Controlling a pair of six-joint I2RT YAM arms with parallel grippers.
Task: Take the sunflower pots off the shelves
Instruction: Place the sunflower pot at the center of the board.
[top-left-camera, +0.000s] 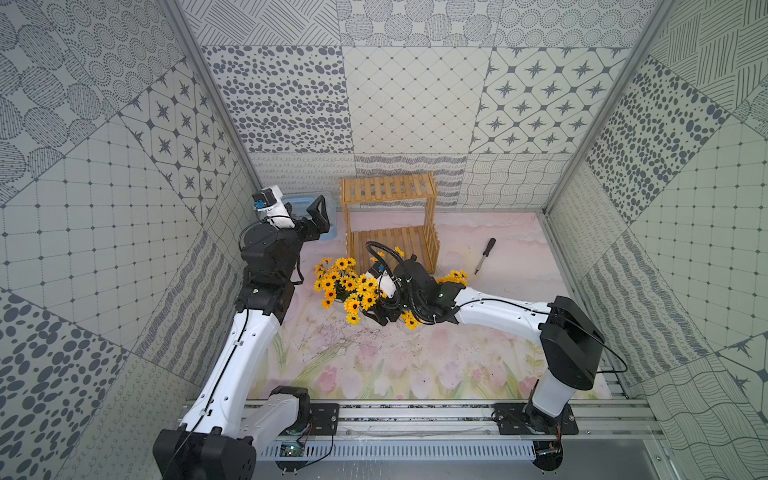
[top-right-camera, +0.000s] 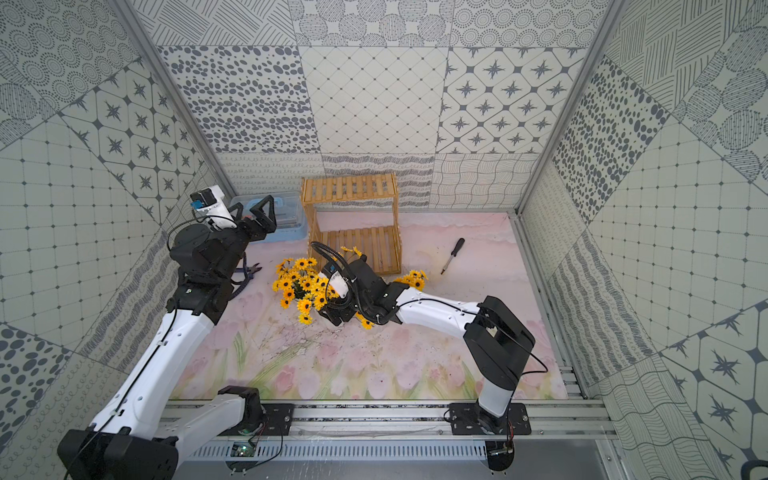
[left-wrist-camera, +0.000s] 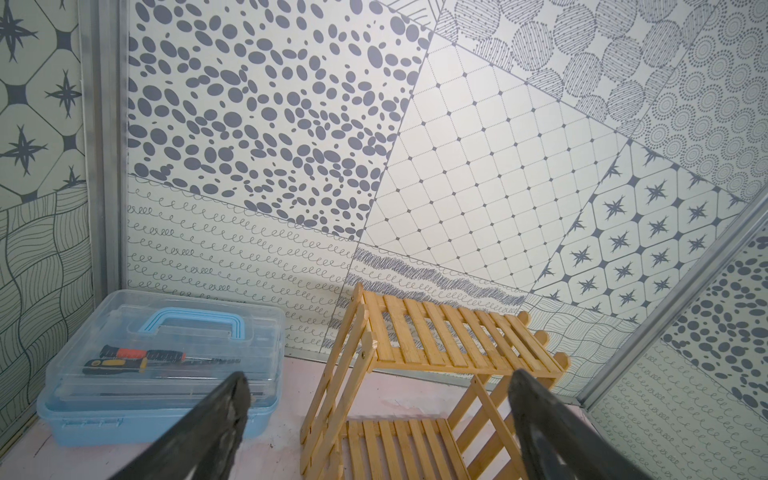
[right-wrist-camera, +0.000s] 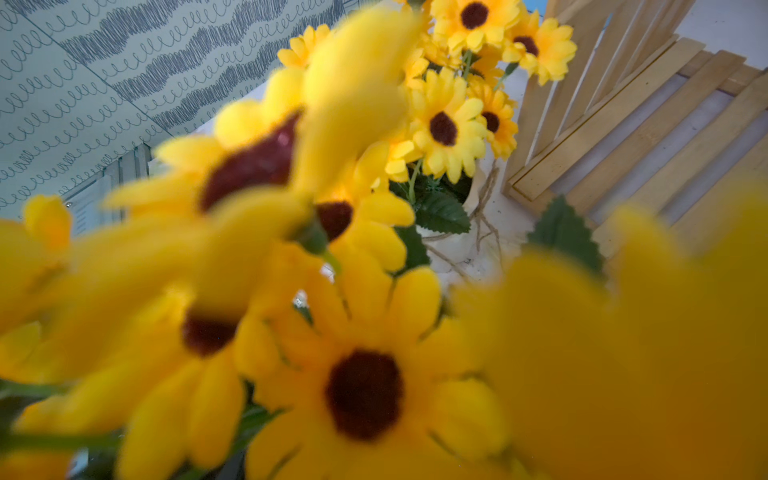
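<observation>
- Evidently both tiers of the shelves (top-left-camera: 388, 195) stand bare, at twelve o'clock on the table (top-left-camera: 478, 365).
- The sunflower pots (top-left-camera: 345, 286) crowd on the table at the shelves' six o'clock, with one bunch (top-left-camera: 455, 276) toward four.
- The left gripper (left-wrist-camera: 378, 376) hangs empty, fingers wide apart, by the toolbox (left-wrist-camera: 124, 424) at eleven.
- The right gripper (top-left-camera: 377, 318) is buried in blooms; whether it clamps anything, I cannot tell.
- The pots look hard, breakable and bottom-heavy, and the flowers floppy, so grip the white body (right-wrist-camera: 451, 245), never the petals.
</observation>
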